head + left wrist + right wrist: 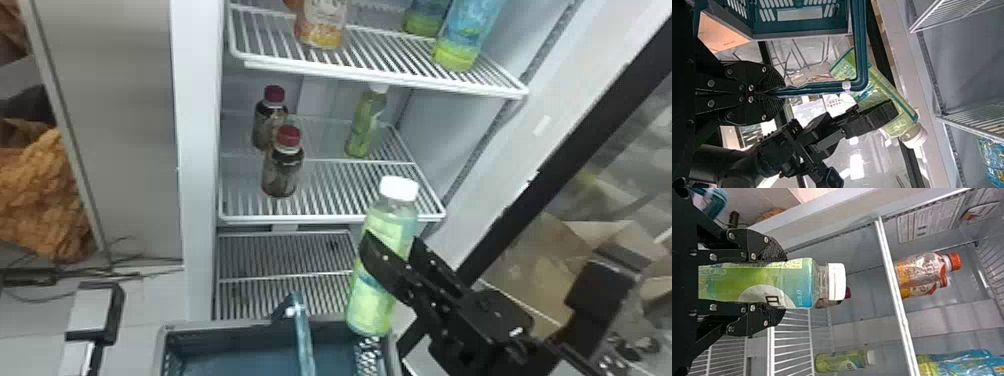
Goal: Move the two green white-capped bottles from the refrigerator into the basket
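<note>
Head view shows the right gripper [391,246] parted just to the width of a green bottle [372,305], its fingers closed on either side of the body. That bottle is roughly upright, white cap up and base down near the right rim of the basket [240,327]. In the right wrist view its long axis runs nearly parallel to the second green bottle's [836,361]; that one stands cap up on the middle shelf [330,187], behind and to the right of two red-capped bottles [282,172]. Left gripper [779,93] is clamped on the basket's teal handle [813,89].
</note>
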### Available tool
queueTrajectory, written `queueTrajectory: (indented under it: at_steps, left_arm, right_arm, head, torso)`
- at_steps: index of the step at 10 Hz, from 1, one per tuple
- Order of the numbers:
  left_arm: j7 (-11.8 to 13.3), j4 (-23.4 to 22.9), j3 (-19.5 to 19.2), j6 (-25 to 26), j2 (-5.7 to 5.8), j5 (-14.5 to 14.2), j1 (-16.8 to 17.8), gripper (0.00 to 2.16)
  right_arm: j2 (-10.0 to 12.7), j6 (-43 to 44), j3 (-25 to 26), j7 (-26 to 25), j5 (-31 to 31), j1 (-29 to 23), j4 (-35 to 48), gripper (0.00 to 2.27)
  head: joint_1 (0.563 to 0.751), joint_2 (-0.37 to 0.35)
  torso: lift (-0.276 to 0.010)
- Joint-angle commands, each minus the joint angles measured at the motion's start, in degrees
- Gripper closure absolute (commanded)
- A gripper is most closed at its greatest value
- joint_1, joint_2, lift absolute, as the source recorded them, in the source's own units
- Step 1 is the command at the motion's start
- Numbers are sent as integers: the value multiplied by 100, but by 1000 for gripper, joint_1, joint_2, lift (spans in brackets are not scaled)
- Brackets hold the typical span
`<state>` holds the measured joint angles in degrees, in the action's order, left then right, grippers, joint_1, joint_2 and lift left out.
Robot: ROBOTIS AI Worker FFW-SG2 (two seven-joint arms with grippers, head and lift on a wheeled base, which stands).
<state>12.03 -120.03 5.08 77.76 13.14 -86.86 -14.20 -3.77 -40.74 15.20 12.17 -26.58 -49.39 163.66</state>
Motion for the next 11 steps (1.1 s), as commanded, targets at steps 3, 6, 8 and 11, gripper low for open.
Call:
queueTrajectory:
  at_steps: [3, 6, 8, 11]
  left_arm:
    - [-8, 43, 41, 0, 13, 14, 14, 1134]
    - [-8, 71, 41, -14, 13, 25, 28, 1134]
    - [-8, 85, 63, -14, 13, 25, 42, 1134]
    - [-8, 113, 86, -14, 22, 25, 56, 1134]
  right_arm:
    - [79, -566, 183, 49, -61, -390, 220, 863]
    - [87, -988, 217, 67, -72, -587, 248, 863]
    - [96, -1340, 217, 67, -72, -629, 248, 863]
    - [105, -2043, 365, 67, -141, -658, 389, 860]
  head:
    - [695, -350]
    - [695, -350]
    - [695, -350]
    - [695, -350]
  torso:
    - [-263]
    - [-263]
    - [-263]
    - [-263]
